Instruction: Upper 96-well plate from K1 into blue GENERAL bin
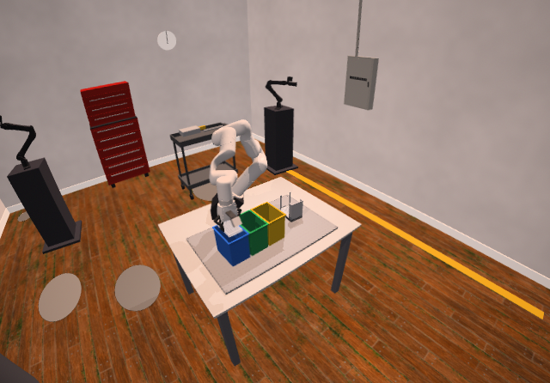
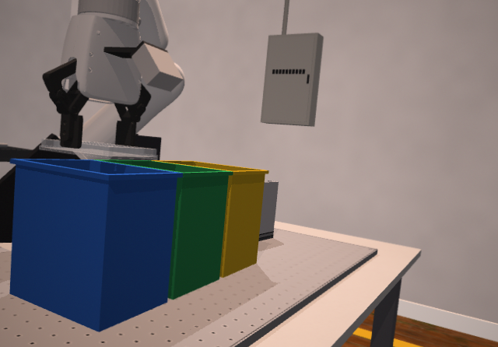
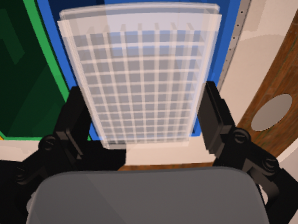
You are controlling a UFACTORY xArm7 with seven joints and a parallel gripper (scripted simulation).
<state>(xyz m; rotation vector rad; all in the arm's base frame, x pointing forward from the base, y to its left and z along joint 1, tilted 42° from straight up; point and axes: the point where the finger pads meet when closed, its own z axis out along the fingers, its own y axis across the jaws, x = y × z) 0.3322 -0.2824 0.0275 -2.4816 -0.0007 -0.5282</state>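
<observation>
My gripper (image 2: 96, 136) is shut on a clear 96-well plate (image 3: 143, 72) and holds it flat just above the mouth of the blue bin (image 2: 90, 236). In the top view the gripper (image 1: 227, 218) and the plate (image 1: 233, 228) hang over the blue bin (image 1: 232, 244), the leftmost of three. The stack rack K1 (image 1: 291, 207) stands to the right of the bins; I cannot make out its lower plate. The bins' signs are hidden.
A green bin (image 2: 198, 229) stands right beside the blue one, then a yellow bin (image 2: 243, 219); all three are upright in a row on the perforated mat (image 1: 262, 252). The rack's grey base (image 2: 269, 210) shows behind the yellow bin. The table's right edge (image 2: 339, 302) is near.
</observation>
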